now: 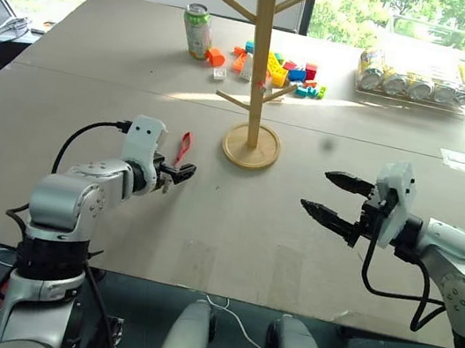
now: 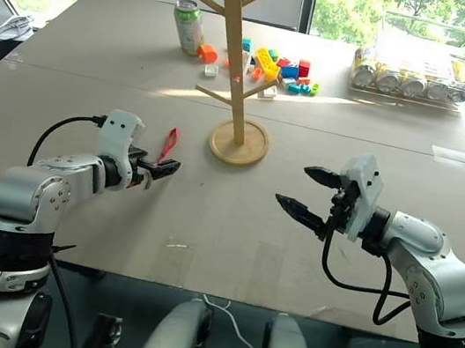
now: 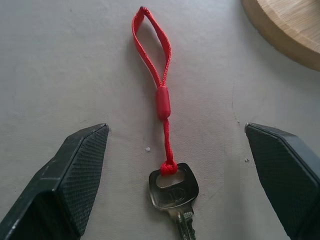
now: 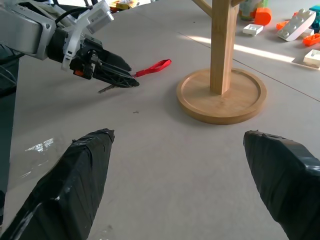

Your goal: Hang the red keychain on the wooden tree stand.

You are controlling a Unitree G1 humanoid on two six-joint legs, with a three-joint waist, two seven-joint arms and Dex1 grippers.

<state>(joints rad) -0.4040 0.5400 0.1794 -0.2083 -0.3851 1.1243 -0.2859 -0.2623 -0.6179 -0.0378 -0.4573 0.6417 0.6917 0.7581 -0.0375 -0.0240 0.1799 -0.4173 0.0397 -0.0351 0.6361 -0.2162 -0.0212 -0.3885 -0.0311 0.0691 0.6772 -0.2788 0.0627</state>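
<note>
The red keychain (image 3: 156, 75) lies flat on the table, its strap loop stretched away from a small silver key (image 3: 173, 192). My left gripper (image 1: 181, 172) hovers open just over it, one finger on each side of the key, touching nothing. The strap (image 1: 184, 147) shows beyond the fingertips in the left eye view. The wooden tree stand (image 1: 259, 62) stands upright on its round base (image 1: 251, 147) just right of the keychain, its pegs bare. My right gripper (image 1: 329, 196) is open and empty, held above the table to the right of the stand and pointing toward it.
A green can (image 1: 197, 30) and several coloured toy blocks (image 1: 279, 67) lie behind the stand. A clear tray of cans (image 1: 417, 83) sits at the far right. A seam (image 1: 97, 77) crosses the table behind the stand's base. The table's front edge (image 1: 221, 295) runs below both grippers.
</note>
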